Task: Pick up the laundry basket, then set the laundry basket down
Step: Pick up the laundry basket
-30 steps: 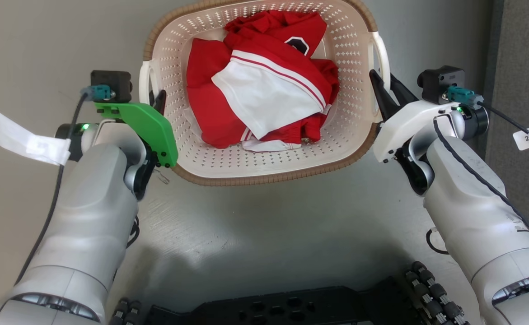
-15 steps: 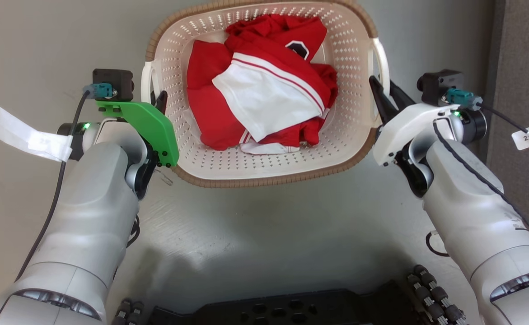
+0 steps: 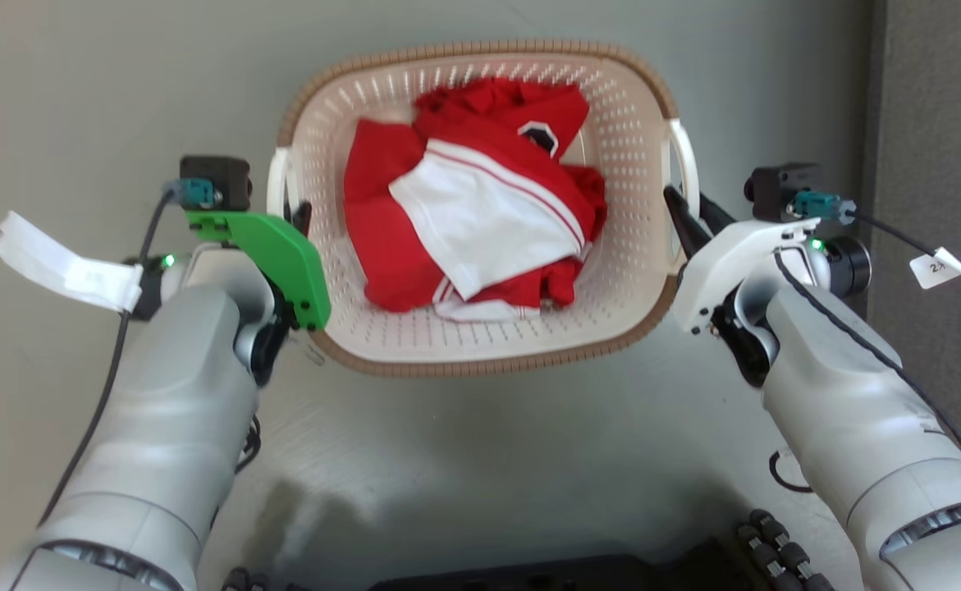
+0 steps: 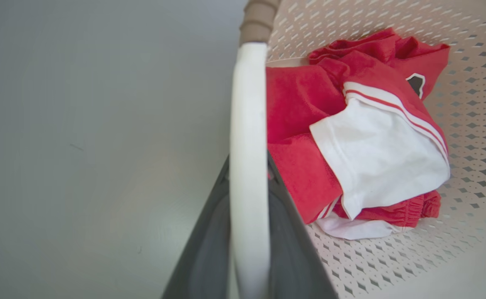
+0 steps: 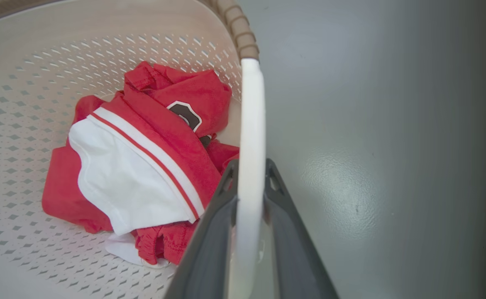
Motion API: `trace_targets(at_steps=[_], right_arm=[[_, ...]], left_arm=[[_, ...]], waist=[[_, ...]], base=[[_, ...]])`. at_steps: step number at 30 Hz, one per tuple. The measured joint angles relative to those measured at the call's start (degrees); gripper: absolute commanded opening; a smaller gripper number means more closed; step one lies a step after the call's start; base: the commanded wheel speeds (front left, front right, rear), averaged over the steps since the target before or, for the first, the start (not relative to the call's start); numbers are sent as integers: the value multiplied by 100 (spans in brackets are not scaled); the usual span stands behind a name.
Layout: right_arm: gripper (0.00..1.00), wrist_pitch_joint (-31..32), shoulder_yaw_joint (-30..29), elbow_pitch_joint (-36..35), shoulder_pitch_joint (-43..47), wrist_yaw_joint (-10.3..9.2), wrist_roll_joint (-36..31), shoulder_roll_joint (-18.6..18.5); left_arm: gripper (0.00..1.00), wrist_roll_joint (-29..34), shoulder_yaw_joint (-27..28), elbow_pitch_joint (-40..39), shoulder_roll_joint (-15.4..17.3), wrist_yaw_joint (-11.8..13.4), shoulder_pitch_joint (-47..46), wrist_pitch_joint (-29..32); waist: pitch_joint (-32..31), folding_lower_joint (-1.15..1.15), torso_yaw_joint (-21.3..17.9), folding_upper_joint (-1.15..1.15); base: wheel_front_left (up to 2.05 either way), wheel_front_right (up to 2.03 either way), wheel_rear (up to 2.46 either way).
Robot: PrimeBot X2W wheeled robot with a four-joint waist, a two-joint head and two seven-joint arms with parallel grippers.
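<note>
The laundry basket is cream with perforated walls and a brown woven rim, and sits in the upper middle of the head view with red and white clothes inside. My left gripper is shut on its white left handle, with dark fingers on both sides of the bar. My right gripper is shut on the white right handle in the same way. I cannot tell whether the basket touches the floor.
Smooth grey floor lies all round the basket. A darker grey panel runs along the right edge, close to my right wrist. My dark base and a roller wheel are at the bottom of the head view.
The basket, still gripped by both handles, now sits lower and smaller in the head view. My base has slid toward the bottom edge, so the camera has moved too.
</note>
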Motion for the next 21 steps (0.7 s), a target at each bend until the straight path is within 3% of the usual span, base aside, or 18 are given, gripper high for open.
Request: trace_targets(at_steps=[21], right_arm=[[0, 580, 439, 261, 526, 13, 603, 43]], left_arm=[[0, -648, -299, 81, -3, 0, 648, 435]], waist=[[-1000, 0, -134, 0]], base=[[0, 0, 0]])
